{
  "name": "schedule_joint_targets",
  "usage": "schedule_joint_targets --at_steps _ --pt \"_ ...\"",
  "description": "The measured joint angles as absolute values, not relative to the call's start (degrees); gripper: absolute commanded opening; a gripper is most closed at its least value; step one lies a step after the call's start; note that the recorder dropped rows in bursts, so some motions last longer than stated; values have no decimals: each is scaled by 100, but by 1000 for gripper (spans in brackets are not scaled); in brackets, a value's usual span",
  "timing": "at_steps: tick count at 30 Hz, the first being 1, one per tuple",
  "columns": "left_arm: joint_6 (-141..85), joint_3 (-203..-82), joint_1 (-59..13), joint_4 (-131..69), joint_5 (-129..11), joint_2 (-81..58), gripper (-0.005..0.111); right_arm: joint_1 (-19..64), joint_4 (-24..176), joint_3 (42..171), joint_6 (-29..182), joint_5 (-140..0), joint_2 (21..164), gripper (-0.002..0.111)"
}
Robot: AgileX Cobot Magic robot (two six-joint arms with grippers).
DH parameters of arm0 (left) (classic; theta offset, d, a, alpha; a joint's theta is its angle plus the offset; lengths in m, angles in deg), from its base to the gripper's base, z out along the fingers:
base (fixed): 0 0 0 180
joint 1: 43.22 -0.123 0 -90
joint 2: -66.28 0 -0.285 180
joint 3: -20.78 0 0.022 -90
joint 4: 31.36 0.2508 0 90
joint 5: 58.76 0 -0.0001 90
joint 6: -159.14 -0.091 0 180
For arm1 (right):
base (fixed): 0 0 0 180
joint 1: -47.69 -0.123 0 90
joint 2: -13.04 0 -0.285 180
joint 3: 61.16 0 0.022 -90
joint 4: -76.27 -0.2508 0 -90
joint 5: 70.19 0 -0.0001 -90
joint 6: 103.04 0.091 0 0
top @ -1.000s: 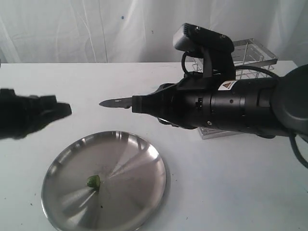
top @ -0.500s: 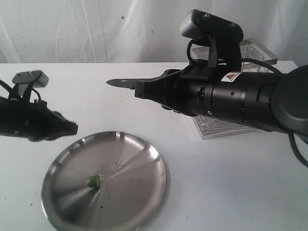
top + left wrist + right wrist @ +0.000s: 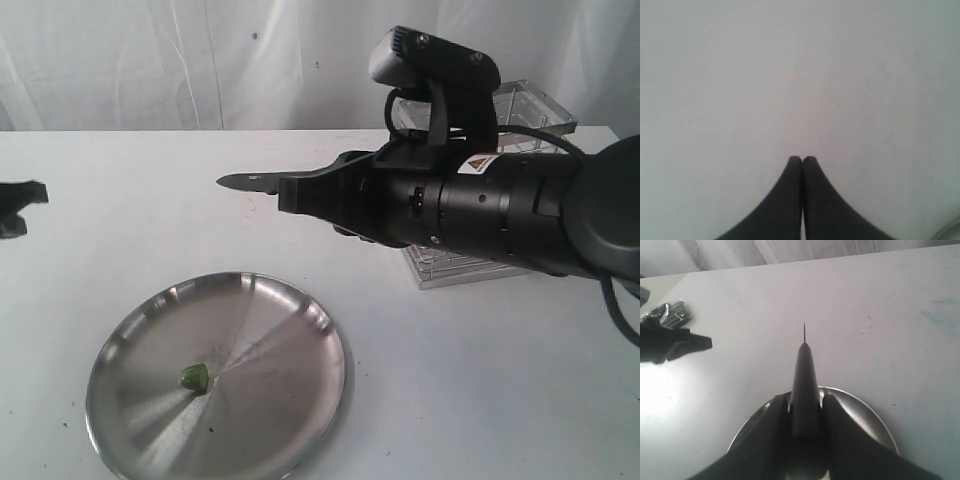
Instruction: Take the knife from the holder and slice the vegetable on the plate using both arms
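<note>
– Right gripper (image 3: 285,195): what is it holding?
– It is clamping the knife (image 3: 245,183) by its black handle. In the right wrist view the two fingers (image 3: 775,430) are pressing that handle (image 3: 804,370) from both sides. The narrow blade is sticking out past them.
– Which way is the blade pointing?
– It is pointing toward the left of the exterior frame, roughly level, in the upper middle. It is hanging in the air and touching nothing.
– And the left gripper (image 3: 20,205)?
– It is only peeking in at the left edge of the exterior view, well apart from the plate (image 3: 270,360). In the left wrist view its fingertips (image 3: 795,165) are pressing together with nothing between them, over the bare desk (image 3: 450,400).
– Where is the vegetable (image 3: 194,377) sitting?
– It is lying on the plate, a little left of the plate's centre, in the lower left of the frame. Neither gripper is touching it.
– And the holder (image 3: 540,110)?
– It is standing at the upper right, mostly hidden behind the right arm (image 3: 520,215).
</note>
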State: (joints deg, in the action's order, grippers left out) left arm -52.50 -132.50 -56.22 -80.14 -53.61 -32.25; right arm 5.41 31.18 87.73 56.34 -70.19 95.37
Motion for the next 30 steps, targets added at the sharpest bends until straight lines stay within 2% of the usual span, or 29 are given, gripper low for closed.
schedule_joint_targets --at_steps 4,7,12,16,17,20,23,25,30 --pt "-5366 -14186 -5636 -8543 -5041 -3618 0 541 3118 8773 5624 -7019 9537 0" --pt "-5386 -14705 -5642 -9736 -5153 -3838 0 541 3118 8773 5601 -6986 9537 0" --pt "-4817 -15009 -5642 -12278 -6175 -4089 0 541 3118 8773 5588 -6972 9537 0" --pt "-3282 -14963 -5693 -12508 -7149 -4219 0 541 3118 8773 5588 -6758 9537 0" --pt "-3054 -14975 -5717 -12020 -7256 -4230 0 541 3118 8773 5588 -6694 9537 0" --pt "-2591 -15220 -5765 -8708 -7633 -4256 0 541 3118 8773 5579 -6437 9537 0" --pt "-1905 -15575 -5775 -3917 -7396 -4210 0 541 3145 8773 5542 -6339 9537 0" --pt "-750 -15646 -5670 -1611 -6976 -4107 0 541 3153 8773 5542 -6329 9537 0" --pt "1801 -14923 -5407 1011 -7124 -3848 0 541 3163 8773 5532 -6485 9537 0"
